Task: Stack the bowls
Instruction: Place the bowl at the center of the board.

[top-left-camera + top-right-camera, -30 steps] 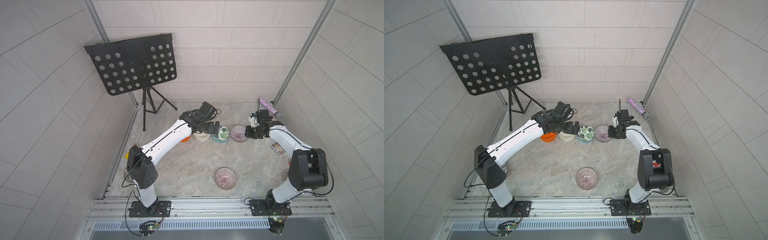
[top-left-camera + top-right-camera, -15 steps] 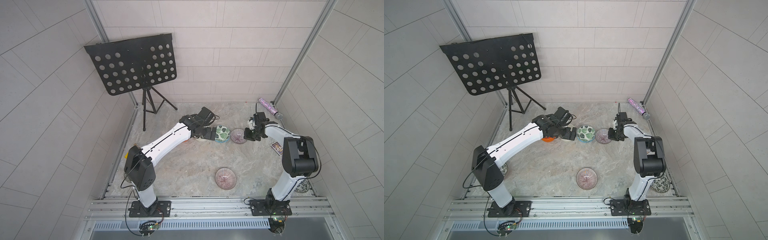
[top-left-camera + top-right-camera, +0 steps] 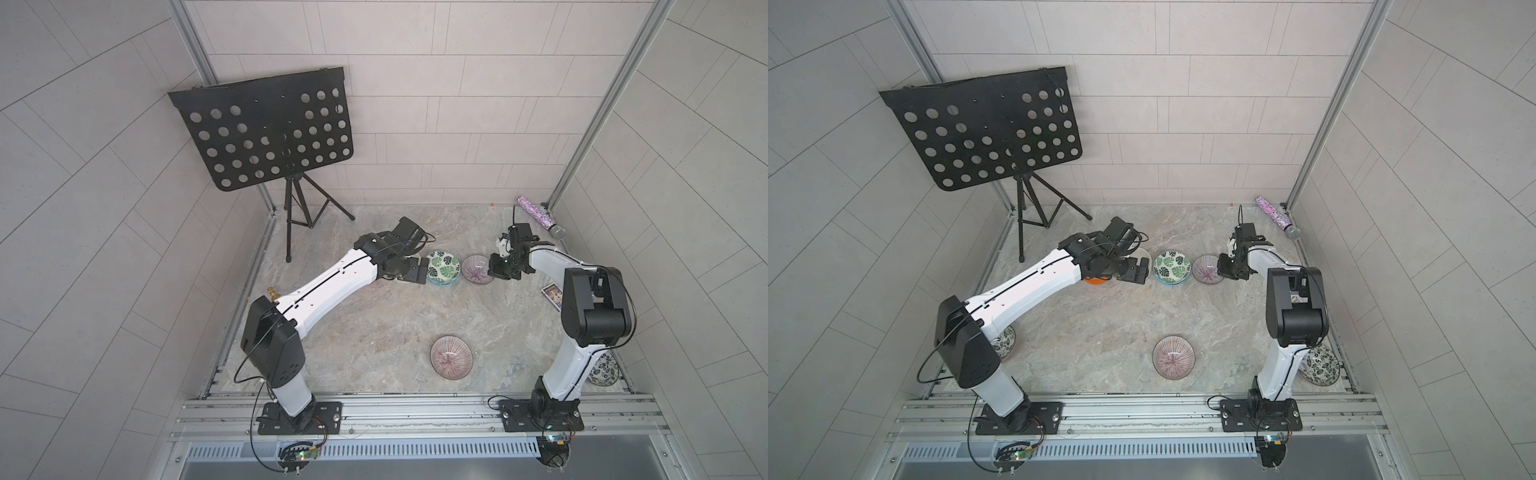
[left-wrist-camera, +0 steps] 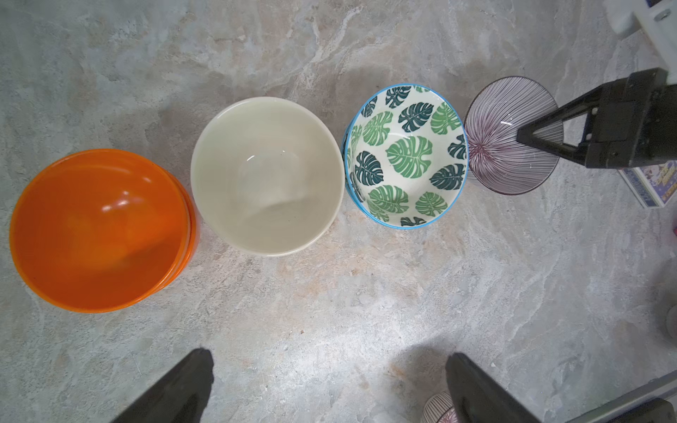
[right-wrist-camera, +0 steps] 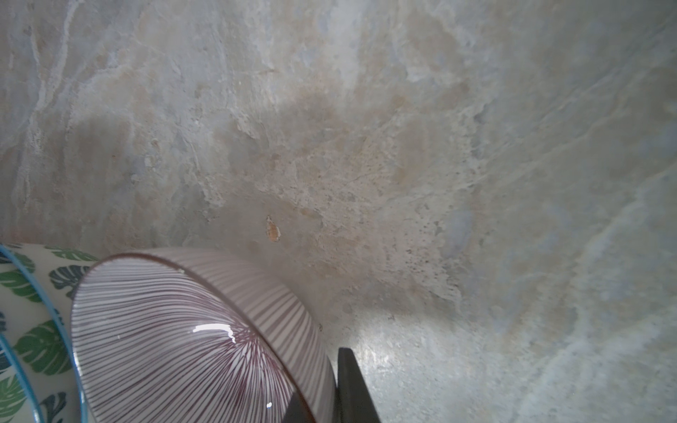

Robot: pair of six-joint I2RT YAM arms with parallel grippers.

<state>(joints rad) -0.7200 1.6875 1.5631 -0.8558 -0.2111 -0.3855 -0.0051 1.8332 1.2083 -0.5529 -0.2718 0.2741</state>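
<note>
Right gripper (image 3: pixel 494 270) is pinched on the rim of a purple striped bowl (image 4: pixel 491 146). The wrist view shows one finger (image 5: pixel 350 384) outside the wall and the other inside.

That bowl is at the end of a row at the back of the marbled table (image 3: pixel 374 324), touching the green-leaf bowl (image 4: pixel 406 154). Next along is the cream bowl (image 4: pixel 267 175), then the orange bowls (image 4: pixel 99 227), which look like two nested. Can't tell if the held bowl is off the table or just tipped.

Its twin, the second purple striped bowl (image 3: pixel 452 357), lies alone near the front, well apart. One dark-leaf bowl (image 3: pixel 1320 365) sits behind the right arm's base, another dark-leaf bowl (image 3: pixel 1004 343) by the left's.

Left gripper (image 4: pixel 329 388) hangs over the row w/ jaws spread wide, holding nothing.

Handling, as a judgement: prob. glazed ceramic, so stiff, slick, easy to chip and w/ some weight. A rim pinch suits it, one finger in and one out, biting deep on the wall. Held at one edge it may swing or slip, so it needs a level carry and a slow set-down.
</note>
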